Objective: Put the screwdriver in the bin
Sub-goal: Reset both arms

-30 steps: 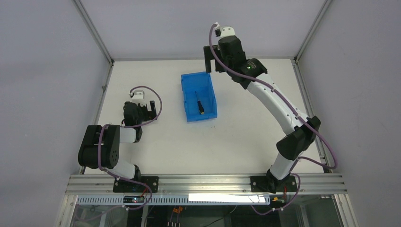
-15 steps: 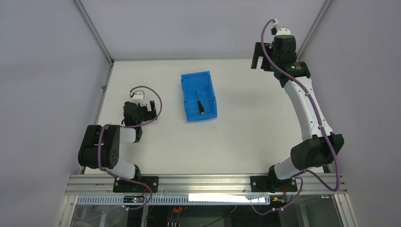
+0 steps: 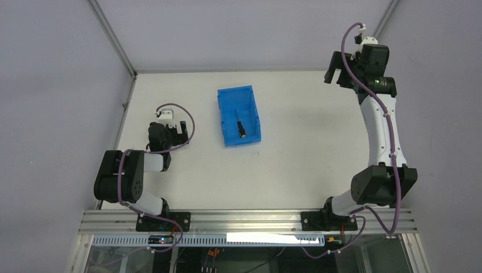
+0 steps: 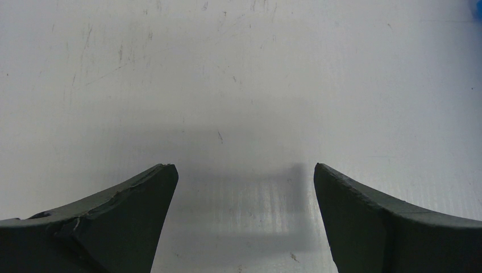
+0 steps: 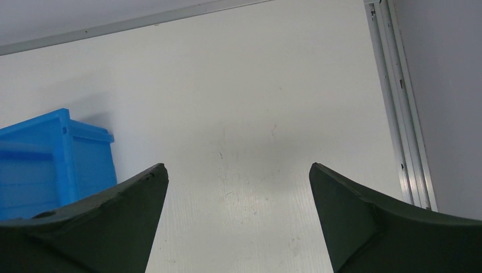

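Well left of the right gripper (image 5: 239,176), the screwdriver (image 3: 239,124) lies inside the bin (image 3: 222,114), its slim dark shaft on smooth blue plastic with sloped walls. That gripper, jaws wide and empty, has swung away rightward, so the task looks done. Idle, the left gripper (image 4: 241,170) gapes over the scuffed white table (image 4: 239,68).
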Tool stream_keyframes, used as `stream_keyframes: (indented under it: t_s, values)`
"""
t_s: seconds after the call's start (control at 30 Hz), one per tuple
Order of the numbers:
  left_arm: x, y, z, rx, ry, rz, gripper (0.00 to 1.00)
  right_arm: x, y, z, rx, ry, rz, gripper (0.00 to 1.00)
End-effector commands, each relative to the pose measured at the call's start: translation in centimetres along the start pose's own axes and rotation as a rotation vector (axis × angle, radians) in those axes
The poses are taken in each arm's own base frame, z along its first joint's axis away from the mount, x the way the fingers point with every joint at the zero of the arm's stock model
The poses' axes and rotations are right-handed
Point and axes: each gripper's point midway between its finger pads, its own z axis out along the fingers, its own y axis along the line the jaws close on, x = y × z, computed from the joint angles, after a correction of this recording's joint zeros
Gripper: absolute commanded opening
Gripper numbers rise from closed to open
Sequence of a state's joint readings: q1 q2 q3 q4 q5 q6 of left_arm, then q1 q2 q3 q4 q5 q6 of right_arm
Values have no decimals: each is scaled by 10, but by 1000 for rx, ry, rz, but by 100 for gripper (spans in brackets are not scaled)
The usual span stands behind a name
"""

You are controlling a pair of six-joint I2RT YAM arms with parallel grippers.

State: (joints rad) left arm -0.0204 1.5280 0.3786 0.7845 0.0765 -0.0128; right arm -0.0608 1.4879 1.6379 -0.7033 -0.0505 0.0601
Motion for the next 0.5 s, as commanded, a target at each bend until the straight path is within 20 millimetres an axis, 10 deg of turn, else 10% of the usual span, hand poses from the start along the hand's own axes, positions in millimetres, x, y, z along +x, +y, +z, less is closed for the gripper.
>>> stream_keyframes:
  t_s: [0.0, 0.47]
  values:
    - [-15, -1, 0, -9, -50, 0, 99, -13, 11, -7, -82, -43, -30, 99]
    - [-14, -1, 0, -10, -48, -1, 99, -18, 11, -14, -79, -81, -36, 99]
